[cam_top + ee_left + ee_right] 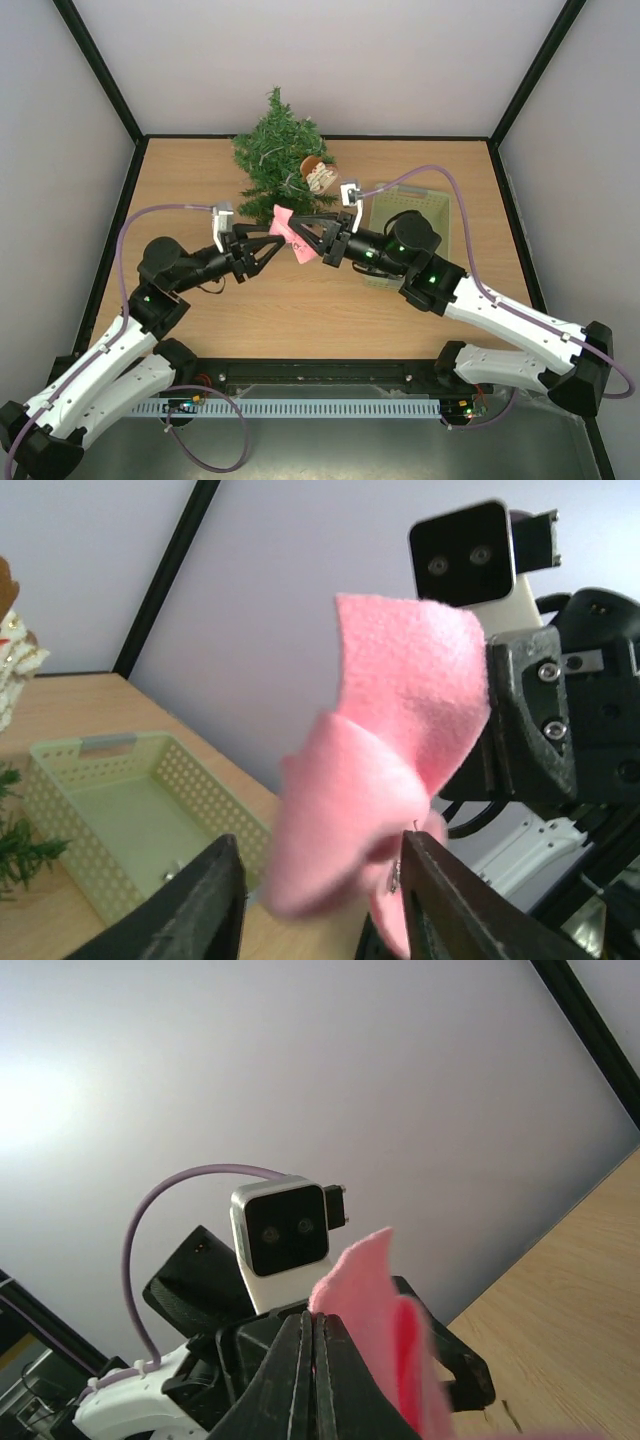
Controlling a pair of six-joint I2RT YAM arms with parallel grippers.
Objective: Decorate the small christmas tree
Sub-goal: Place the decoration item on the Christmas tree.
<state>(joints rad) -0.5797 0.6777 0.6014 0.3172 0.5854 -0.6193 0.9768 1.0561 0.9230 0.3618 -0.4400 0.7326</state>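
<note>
Wooden table [300, 310] w/ the small christmas tree [278, 150] upright at its far edge, approx. centre. Pale green basket [425, 195] sits just R of the tree, slightly nearer the arms. Both grippers meet tip to tip just in front of the tree. Right gripper [313, 1340] is clenched on a pink felt ornament [285, 232]. Left gripper [320, 900] has jaws parted either side of the same felt, not squeezing it. Small Santa ornament [318, 175] hangs on the tree's R side.
</note>
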